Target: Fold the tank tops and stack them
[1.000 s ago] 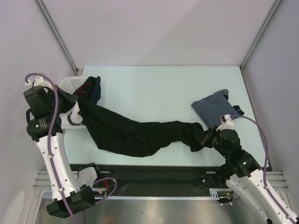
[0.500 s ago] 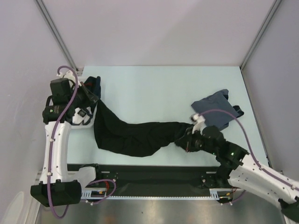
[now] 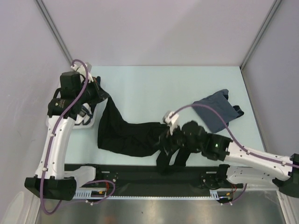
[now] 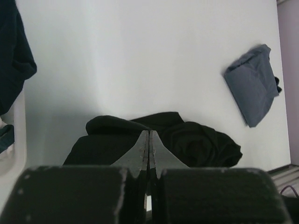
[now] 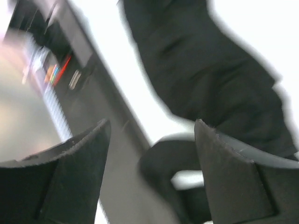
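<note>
The black tank top (image 3: 126,137) lies bunched in a long band across the lower left of the tabletop (image 3: 154,88), one end drawn up toward the upper left and the other end spilling over the tabletop's near edge at lower centre. The folded blue-grey tank top (image 3: 215,109) lies well apart at the right. The left gripper (image 3: 99,92) has its fingers (image 4: 142,151) pressed together on the raised end of the black top, beside a white basket (image 3: 86,122). The right gripper (image 3: 167,142) hangs over the other end with its fingers (image 5: 70,172) apart, holding nothing; that view is blurred.
</note>
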Tool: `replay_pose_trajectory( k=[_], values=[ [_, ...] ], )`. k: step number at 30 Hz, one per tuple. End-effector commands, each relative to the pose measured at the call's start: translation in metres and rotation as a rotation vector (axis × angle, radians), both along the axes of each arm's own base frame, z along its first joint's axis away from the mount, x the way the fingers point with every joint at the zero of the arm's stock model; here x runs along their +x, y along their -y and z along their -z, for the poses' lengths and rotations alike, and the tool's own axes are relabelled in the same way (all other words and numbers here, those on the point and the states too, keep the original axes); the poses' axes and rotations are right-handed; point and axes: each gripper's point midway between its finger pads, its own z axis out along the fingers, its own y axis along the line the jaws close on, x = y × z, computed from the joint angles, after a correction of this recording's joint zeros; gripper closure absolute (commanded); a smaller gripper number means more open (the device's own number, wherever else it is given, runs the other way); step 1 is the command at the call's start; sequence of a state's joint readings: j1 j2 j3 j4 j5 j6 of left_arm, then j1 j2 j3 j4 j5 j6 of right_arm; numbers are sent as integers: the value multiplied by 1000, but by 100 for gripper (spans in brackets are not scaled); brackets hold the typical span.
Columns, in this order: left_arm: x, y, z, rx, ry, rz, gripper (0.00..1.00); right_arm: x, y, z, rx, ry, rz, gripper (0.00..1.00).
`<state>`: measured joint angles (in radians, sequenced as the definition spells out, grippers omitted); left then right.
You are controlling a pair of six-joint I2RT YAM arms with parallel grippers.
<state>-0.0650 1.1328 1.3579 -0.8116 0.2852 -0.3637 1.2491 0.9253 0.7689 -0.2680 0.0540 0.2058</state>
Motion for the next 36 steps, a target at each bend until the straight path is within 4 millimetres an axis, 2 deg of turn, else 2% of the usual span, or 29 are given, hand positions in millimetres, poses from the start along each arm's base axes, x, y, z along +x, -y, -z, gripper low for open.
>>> replay_pose_trajectory(
  k=[1,3,4,5,6,7,8,10,11,14,15,18,21,23,25,26,27,29,31,32,33,34,35,36],
  values=[
    [-18,15,-41,-3,114,100,100,49,-14,-44,120,30,26,24],
    [-30,17,-54,-4,139,116,100,84,-11,-33,73,2,93,25],
    [-34,16,-68,1,174,117,100,101,-23,-25,34,-30,92,23],
    [-41,14,-73,7,175,114,100,112,-25,-19,6,-56,108,23],
    [-47,12,-81,12,193,106,100,131,-16,-8,-37,-102,161,24],
    [-52,10,-95,19,228,99,100,140,-19,3,-59,-145,171,25],
    [-56,7,-96,27,224,88,100,156,-24,17,-85,-194,198,25],
    [-63,5,-104,29,243,79,100,174,-15,44,-158,-257,271,26],
    [-66,5,-103,31,242,82,100,181,-15,66,-208,-297,298,25],
    [-67,3,-97,43,222,79,100,184,-8,101,-295,-349,334,22],
    [-66,1,-96,50,222,73,100,182,-5,120,-332,-376,343,21],
    [-67,-5,-96,69,229,45,100,176,4,148,-387,-405,358,20],
    [-69,-10,-101,81,239,16,100,167,6,162,-407,-421,343,17],
    [-70,-16,-105,93,245,-19,100,163,14,175,-441,-432,358,19],
    [-67,-23,-106,105,245,-61,100,165,23,184,-466,-439,388,51],
    [-65,-23,-106,106,246,-66,100,173,29,183,-460,-437,425,80],
    [-60,-23,-104,105,241,-67,100,180,35,181,-455,-434,459,88],
    [-50,-15,-102,80,240,-35,100,201,43,162,-403,-417,530,100],
    [-31,-8,-93,59,208,-20,100,230,66,142,-369,-395,639,100],
    [-21,-4,-94,46,217,-8,100,251,70,113,-337,-354,691,100],
    [-5,-2,-84,45,178,-6,100,261,74,98,-320,-331,720,100],
    [2,-1,-91,40,186,-8,100,270,76,79,-296,-299,732,100],
    [9,-2,-91,44,180,-17,100,274,70,43,-231,-233,720,100],
    [19,-2,-88,50,161,-24,100,271,65,27,-200,-196,708,100]
  ],
)
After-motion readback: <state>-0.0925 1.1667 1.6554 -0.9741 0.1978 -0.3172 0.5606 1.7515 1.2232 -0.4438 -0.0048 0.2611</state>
